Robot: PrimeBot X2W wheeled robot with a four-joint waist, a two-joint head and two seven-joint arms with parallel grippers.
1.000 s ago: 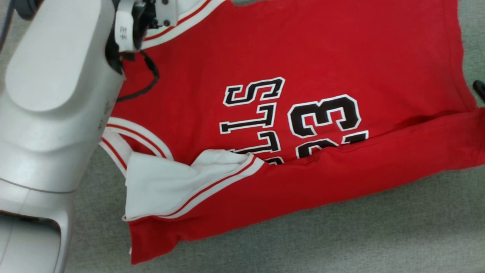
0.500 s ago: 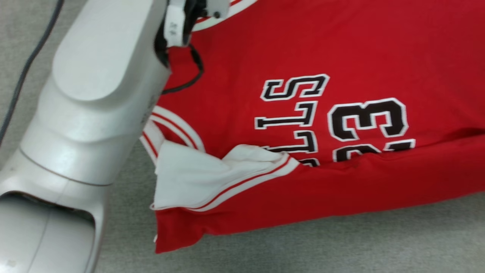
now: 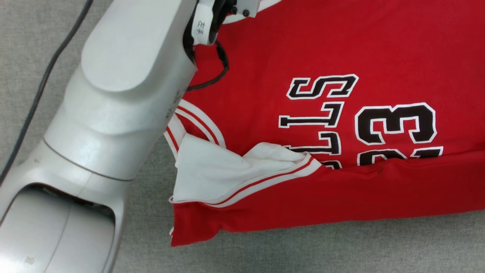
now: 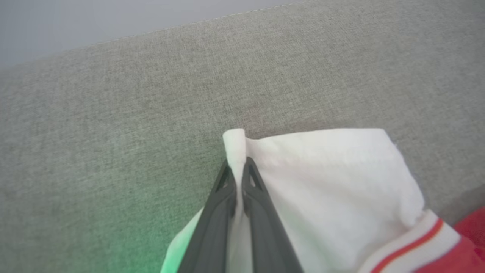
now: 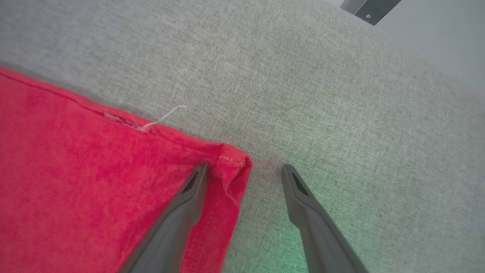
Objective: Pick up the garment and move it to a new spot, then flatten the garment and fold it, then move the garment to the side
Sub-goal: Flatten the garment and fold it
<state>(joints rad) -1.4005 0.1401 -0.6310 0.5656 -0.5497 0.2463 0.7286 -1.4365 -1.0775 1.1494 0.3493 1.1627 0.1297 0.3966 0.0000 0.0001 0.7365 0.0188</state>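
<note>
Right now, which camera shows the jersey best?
Head view: the jersey lies spread on the grey surface, lettering readable. Left wrist view shows white fabric pinched in the left pincer; right wrist view, a red hem corner by the open right pincer.

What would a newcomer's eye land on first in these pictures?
The red jersey with black lettering sprawls across the grey cloth surface, its near edge folded over. A pale arm looms at the left of the head view. The left jaws are shut on the jersey's white edge; the right jaws stand open astride a red corner.
</note>
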